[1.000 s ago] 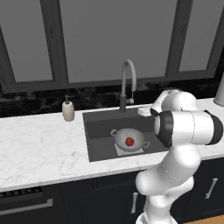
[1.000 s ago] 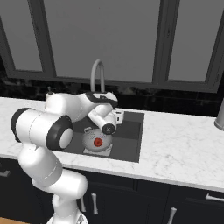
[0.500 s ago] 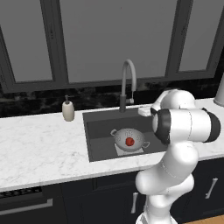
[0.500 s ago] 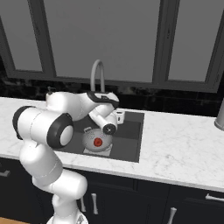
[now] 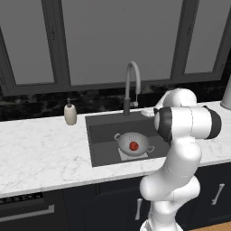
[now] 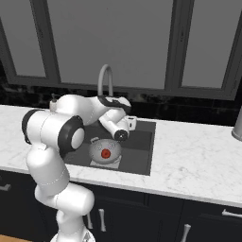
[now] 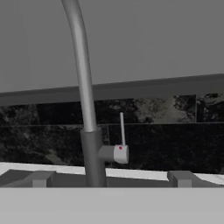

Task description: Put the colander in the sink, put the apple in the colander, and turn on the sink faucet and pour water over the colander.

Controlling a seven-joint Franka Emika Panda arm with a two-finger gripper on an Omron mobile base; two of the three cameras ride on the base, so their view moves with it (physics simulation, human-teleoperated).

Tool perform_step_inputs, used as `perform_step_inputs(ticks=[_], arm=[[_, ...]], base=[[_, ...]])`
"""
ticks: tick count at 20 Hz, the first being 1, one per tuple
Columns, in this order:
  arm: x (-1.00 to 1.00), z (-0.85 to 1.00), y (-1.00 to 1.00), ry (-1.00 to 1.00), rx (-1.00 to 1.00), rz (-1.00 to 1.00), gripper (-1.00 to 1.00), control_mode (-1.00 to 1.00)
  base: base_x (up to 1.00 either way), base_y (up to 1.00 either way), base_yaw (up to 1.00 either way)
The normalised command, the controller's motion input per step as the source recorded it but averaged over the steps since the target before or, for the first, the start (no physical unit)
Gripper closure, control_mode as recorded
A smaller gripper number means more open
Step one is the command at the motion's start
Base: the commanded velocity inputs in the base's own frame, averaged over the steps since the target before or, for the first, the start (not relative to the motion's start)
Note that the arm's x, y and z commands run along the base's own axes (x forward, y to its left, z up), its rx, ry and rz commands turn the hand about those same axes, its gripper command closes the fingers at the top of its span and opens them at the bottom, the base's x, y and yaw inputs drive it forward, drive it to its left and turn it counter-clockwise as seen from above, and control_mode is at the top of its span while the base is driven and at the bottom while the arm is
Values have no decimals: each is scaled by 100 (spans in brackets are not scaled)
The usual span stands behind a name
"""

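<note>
A simulated kitchen with a white marbled counter [image 5: 40, 158] running below dark-framed windows. A dark grey sink [image 5: 101, 135] is set into the counter. On the pale drain plate at the bottom of the sink sits a round silvery colander [image 5: 133, 143], upright, with its small loop handles out to either side. A small red apple [image 5: 133, 145] rests inside the colander, near its middle. In the right base view the same colander [image 6: 105, 151] and apple [image 6: 106, 153] lie just in front of the arm's forearm.

Behind the sink stands the faucet [image 5: 131, 88], a tall grey gooseneck with a dark base, its spout arching forward over the basin. To the left of the sink, on the counter near the back wall, stands a beige soap bottle [image 5: 70, 113], well apart from the faucet.

The white arm bends over the right side of the sink, its hand level with the faucet's base. In the hand view the gripper [image 7: 110, 178] looks straight at the faucet [image 7: 85, 113], whose dark base rises between the two finger tips [image 7: 38, 179]. A thin lever [image 7: 122, 130] stands upright from a small pale knob with a red dot on the base's right side. The jaws are spread wide, holding nothing and not touching the faucet
</note>
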Motion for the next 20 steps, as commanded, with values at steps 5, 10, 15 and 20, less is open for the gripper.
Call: perform_step_inputs(ticks=[5,10,15,20], arm=[[29,0,0,0,0,0,-100,-100],[19,0,0,0,0,0,-100,-100],[16,-1,0,0,0,0,-100,-100],[22,-1,0,0,0,0,-100,-100]], base=[[0,0,0],[0,0,0],[0,0,0],[0,0,0]])
